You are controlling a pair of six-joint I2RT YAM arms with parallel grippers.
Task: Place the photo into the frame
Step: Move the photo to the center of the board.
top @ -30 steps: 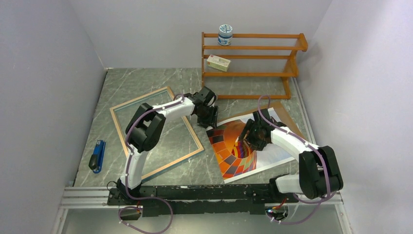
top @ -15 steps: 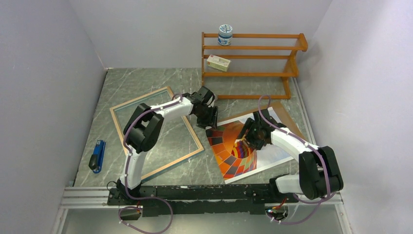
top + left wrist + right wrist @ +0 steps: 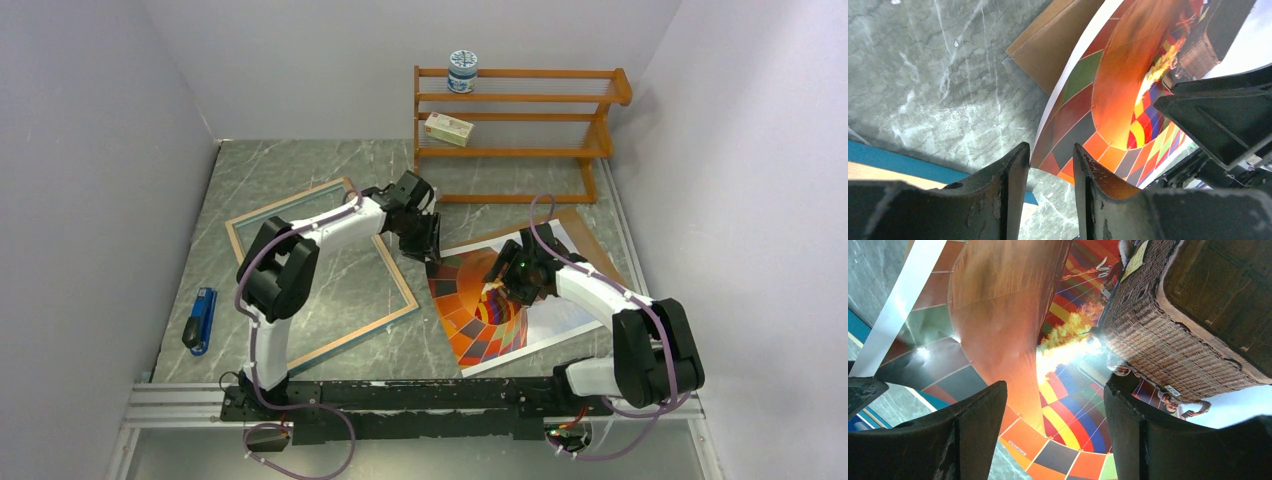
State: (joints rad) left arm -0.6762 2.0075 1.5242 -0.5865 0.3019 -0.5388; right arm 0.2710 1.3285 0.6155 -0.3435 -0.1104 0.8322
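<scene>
photo [image 3: 478,330]: lies picture side up on a brown backing board [image 3: 592,236], at about 3 o'clock of the table's middle. It shows an orange, red and many-coloured balloon with a white border.
frame [image 3: 365,333]: lies flat at 9 o'clock of the photo, with its light wood rim up. The marble shows through the pane. Its nearest corner comes close to the photo's left edge but stays apart from it. The left wrist view shows a strip of its blue side.
left gripper [image 3: 432,257]: sits at the photo's 10 o'clock corner, reached across the frame's far end. Its jaws stand a little apart, with a narrow gap between them. The left wrist view shows the photo's white-bordered edge running down into that gap, and nothing is visibly pinched.
right gripper [image 3: 507,288]: sits over the photo's middle, at 3 o'clock of the left gripper. Its fingers [image 3: 973,435] are spread wide over the printed basket and flame and hold nothing. Whether the tips touch the paper cannot be told.
backing board: its corner pokes out past the photo at 1 o'clock, and another shows beside the photo's edge in the left wrist view.
shelf rack [image 3: 520,152]: orange-brown, stands at the table's 1 o'clock end. It carries a blue-and-white tin [image 3: 462,71] on top and a small box [image 3: 448,129] one shelf lower.
stapler [image 3: 200,320]: blue, lies at 8 o'clock, left of the frame and apart from it.
table [image 3: 300,165]: grey-green marble pattern.
</scene>
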